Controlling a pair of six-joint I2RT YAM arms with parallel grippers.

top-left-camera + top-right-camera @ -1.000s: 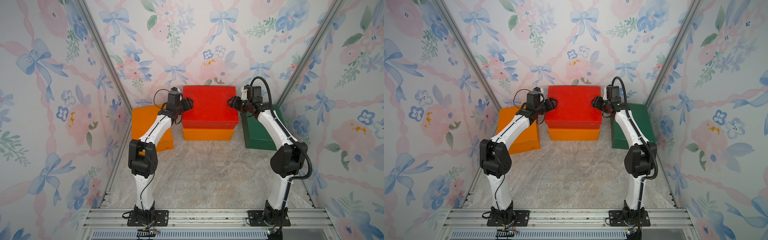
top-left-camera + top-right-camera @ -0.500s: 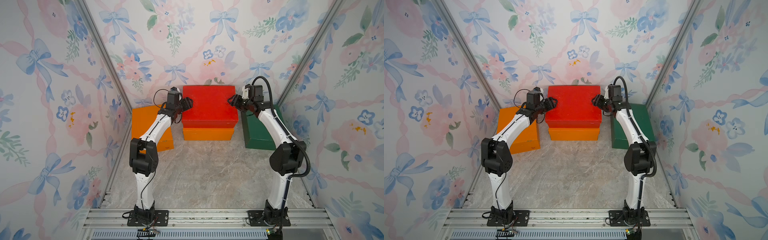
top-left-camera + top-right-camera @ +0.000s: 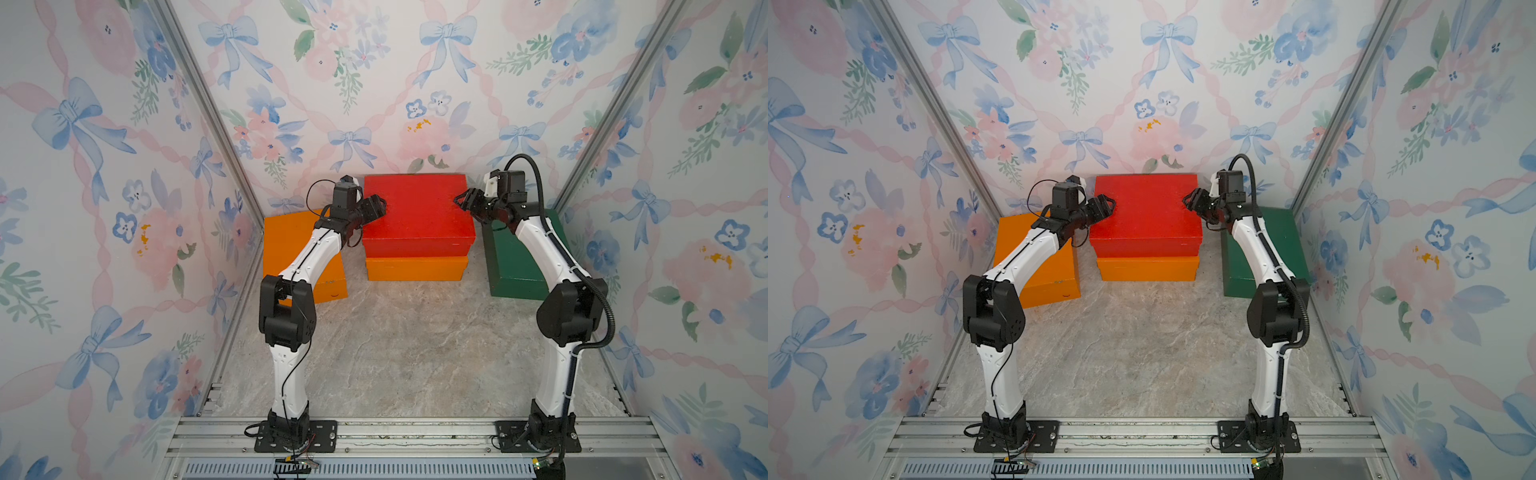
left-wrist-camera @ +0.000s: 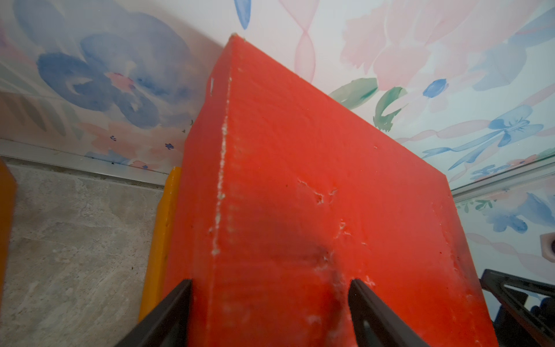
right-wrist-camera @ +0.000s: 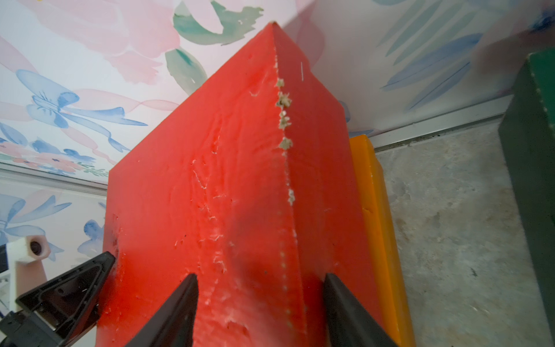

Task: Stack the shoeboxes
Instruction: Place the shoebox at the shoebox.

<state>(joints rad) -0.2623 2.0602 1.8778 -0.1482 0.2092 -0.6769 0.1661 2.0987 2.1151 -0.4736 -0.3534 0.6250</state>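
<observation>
Though chipped along its edges — red shoebox (image 3: 417, 216), tilted atop orange shoebox (image 3: 415, 268).

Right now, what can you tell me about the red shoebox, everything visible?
The red shoebox is a closed, lidded cardboard box painted glossy red, the paint chipped to bare board along its top edges. It rests tilted on an orange shoebox, close to the back wall. The right gripper pinches its right top edge; the left gripper straddles its left top edge, jaws apart.
</observation>
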